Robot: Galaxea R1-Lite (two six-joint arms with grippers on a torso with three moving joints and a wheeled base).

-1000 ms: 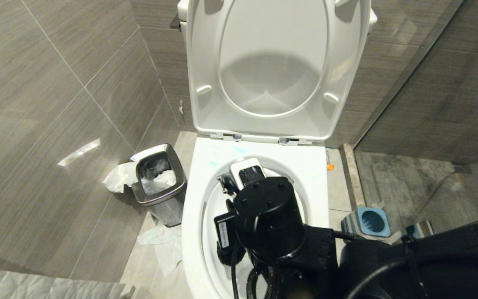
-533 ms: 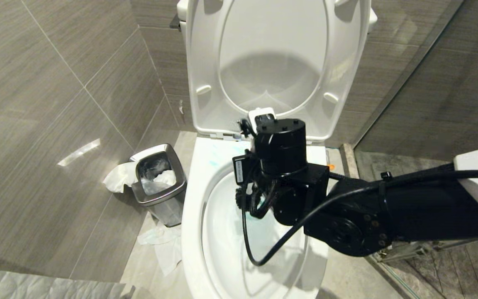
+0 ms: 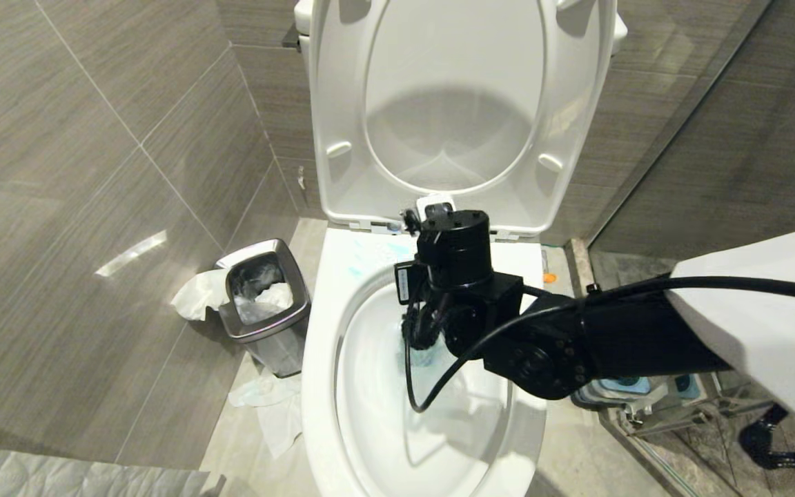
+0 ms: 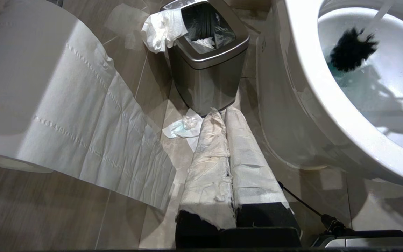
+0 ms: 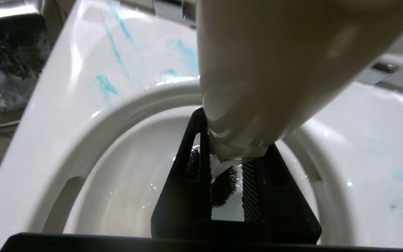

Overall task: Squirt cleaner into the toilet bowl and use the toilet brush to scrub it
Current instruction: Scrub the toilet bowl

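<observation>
The white toilet bowl (image 3: pixel 318 359) stands with its seat and lid (image 3: pixel 453 103) raised. Teal cleaner smears (image 5: pixel 112 52) streak the rim near the hinges, and the water (image 4: pixel 334 66) is tinted teal. My right gripper (image 5: pixel 234 140) hangs over the back half of the bowl, pointing nearly level, shut on the white handle (image 5: pixel 257 70) of the toilet brush. Its dark bristle head (image 4: pixel 350 49) is down inside the bowl at the waterline. In the head view the wrist (image 3: pixel 456 276) hides the fingers. My left gripper (image 4: pixel 222 112), fingers wrapped in white paper, is shut and parked low beside the bowl.
A steel waste bin (image 3: pixel 263 304) with tissue hanging out stands to the left of the bowl, and crumpled tissue (image 3: pixel 266 407) lies on the floor by it. A toilet paper roll (image 4: pixel 30 87) hangs near my left arm. The blue brush holder (image 3: pixel 629 386) sits behind my right arm.
My right arm swung from the front of the bowl toward the hinges, then sank lower, carrying the brush with it. The left arm has not moved.
</observation>
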